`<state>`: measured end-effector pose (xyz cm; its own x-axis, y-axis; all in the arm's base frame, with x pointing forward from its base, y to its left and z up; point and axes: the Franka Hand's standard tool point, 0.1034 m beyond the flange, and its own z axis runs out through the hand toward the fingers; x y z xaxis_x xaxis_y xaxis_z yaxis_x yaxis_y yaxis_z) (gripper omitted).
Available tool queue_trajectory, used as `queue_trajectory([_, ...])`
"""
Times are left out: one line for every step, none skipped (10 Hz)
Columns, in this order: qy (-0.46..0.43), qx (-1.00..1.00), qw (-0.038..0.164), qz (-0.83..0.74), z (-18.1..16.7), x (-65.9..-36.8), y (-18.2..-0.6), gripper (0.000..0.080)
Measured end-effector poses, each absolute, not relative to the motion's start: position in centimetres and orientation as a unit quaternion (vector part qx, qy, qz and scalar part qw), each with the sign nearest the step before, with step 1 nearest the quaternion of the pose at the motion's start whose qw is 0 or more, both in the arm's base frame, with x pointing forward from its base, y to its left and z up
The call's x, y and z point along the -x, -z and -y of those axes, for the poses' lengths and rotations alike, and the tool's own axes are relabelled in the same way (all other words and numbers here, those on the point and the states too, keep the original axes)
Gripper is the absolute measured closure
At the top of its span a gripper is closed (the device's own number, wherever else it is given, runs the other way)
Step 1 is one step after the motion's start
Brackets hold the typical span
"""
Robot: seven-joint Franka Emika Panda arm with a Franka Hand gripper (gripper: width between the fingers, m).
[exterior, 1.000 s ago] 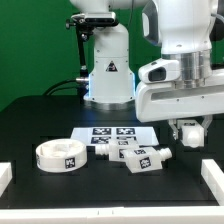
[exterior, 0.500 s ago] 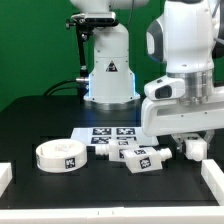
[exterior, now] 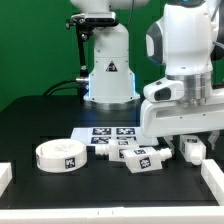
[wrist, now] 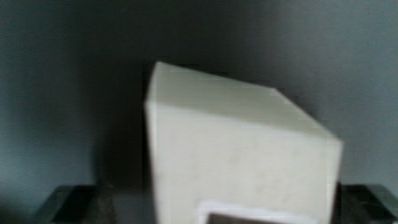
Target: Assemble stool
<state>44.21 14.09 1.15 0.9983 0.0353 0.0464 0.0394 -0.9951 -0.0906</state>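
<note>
Claw: two-finger, opening around one chunky rectangular white plastic stool leg, resting on the black bench at the exterior view's right. In the wrist view this leg fills the frame, with the edge of a dark tag at its near end.

Two further white tagged legs: lying close together on the bench, just beside the claw toward the exterior view's left.

Flat white marker board: behind those legs.

Round white rimmed stool seat: on the bench, well apart, at the exterior view's left, tag facing the camera.

Green backdrop: behind the bench.
</note>
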Motion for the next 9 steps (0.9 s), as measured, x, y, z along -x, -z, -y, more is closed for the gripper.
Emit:
queue_trajectory([0.017,0.999,0.046,0.021,-13.5,-44.3,-2.3,0.0178])
queue_trajectory([0.013,0.999,0.047,0.025,-12.9,-44.5,-3.9,0.0154])
queue_trajectory([0.006,0.998,0.047,0.042,-11.8,-44.7,-5.4,0.0154])
queue_trajectory([0.011,0.996,0.046,0.072,-9.5,-45.5,-6.9,0.0151])
queue_trajectory([0.016,0.995,0.045,0.087,-6.9,-46.1,-7.3,0.0151])
queue_trajectory([0.016,0.996,0.047,0.074,-6.0,-46.5,-7.2,0.0150])
queue_trajectory([0.015,0.996,0.048,0.077,-6.5,-46.3,-7.1,0.0150])
queue_trajectory([0.015,0.996,0.048,0.077,-6.5,-46.3,-7.1,0.0150])
queue_trajectory([0.015,0.996,0.048,0.076,-6.4,-46.3,-7.1,0.0150])
